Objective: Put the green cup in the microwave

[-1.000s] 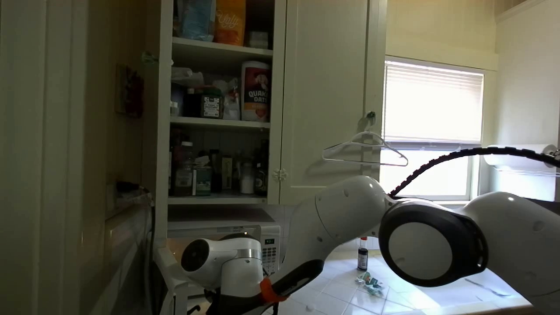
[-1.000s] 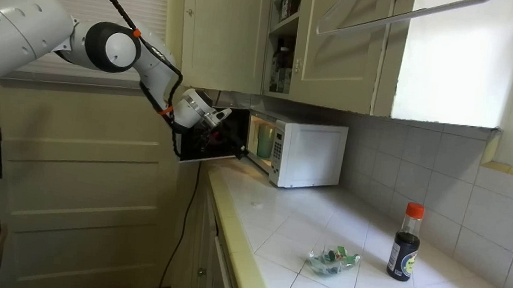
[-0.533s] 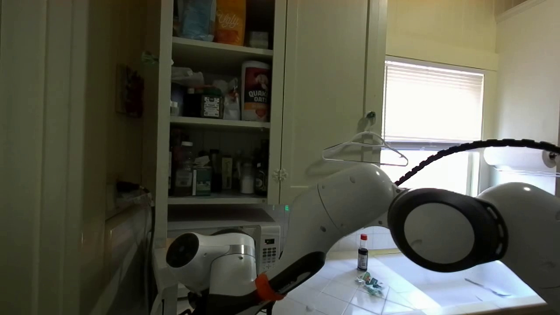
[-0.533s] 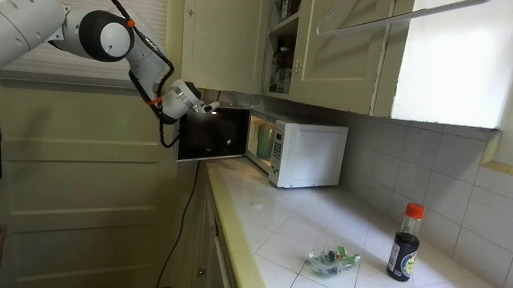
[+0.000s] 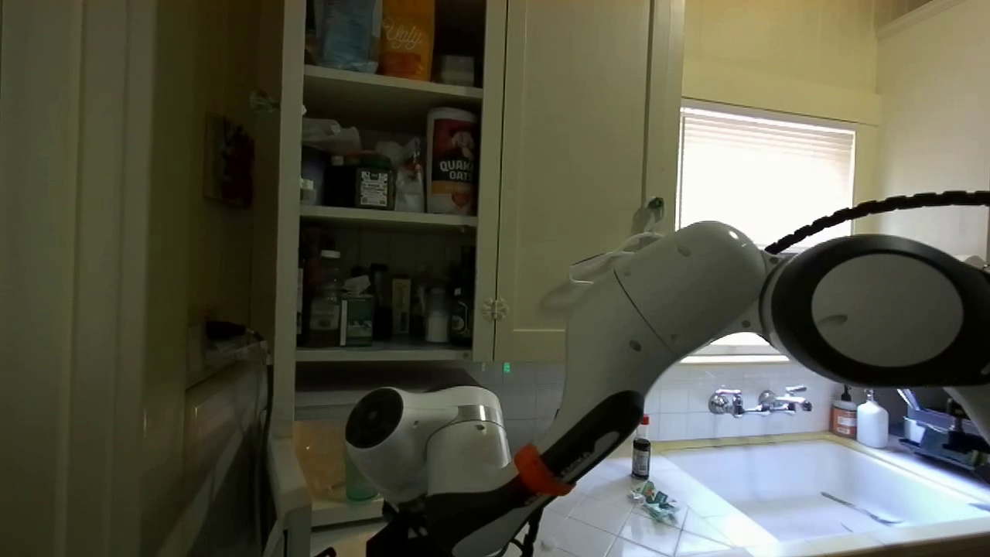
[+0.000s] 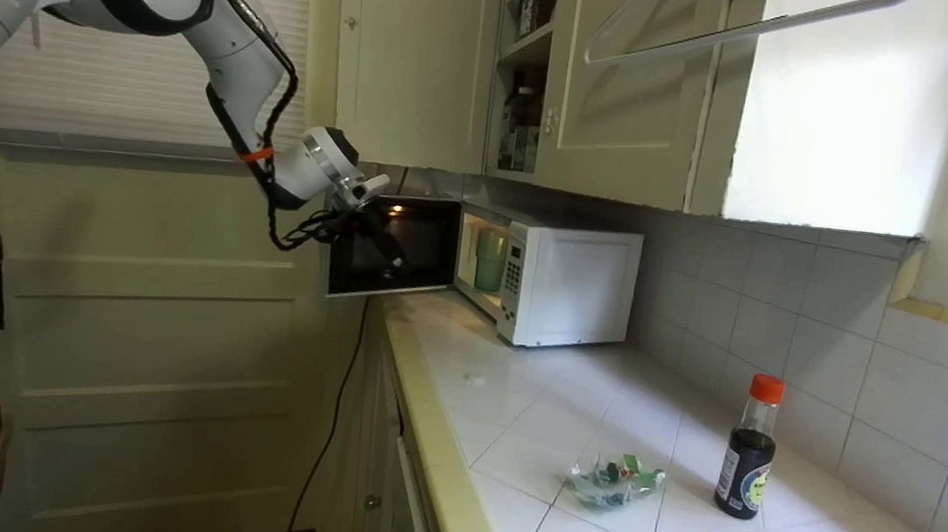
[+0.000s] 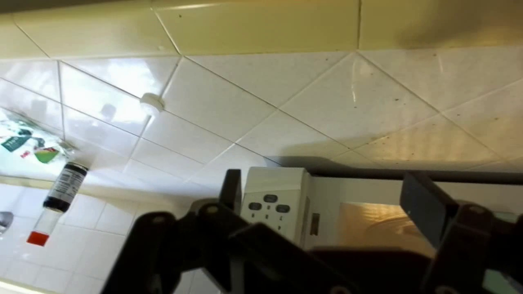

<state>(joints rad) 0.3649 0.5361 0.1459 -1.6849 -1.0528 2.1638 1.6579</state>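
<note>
Presently | green cup (image 6: 489, 261): inside the microwave (image 6: 581, 291) | its door (image 6: 432, 248): open | my claw (image 7: 329, 199): outside the microwave, spread wide (both fingers (image 7: 423, 210) I see)

White arm (image 5: 677, 298), black joint ring (image 5: 787, 311), orange band (image 5: 539, 472), ribbed cable (image 5: 885, 206).

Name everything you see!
cup: 1, green, in microwave
microwave: 1, white, on counter
counter: 1, white, below cupboards
bottle: 1, dark, on counter
packet: 1, greenish, on counter
disc: 1, white, on counter
cupboards: several, cream, above counter
groceries: many, mixed, in cupboards
hanger: 1, white, above counter
sink: 1, white, beside counter
faucet: 1, silver, above sink
containers: 2, orange, white, by sink
blinds: 2, white, above sink, on door
arm: 1, white, near counter
gripper: 1, black, near microwave
</note>
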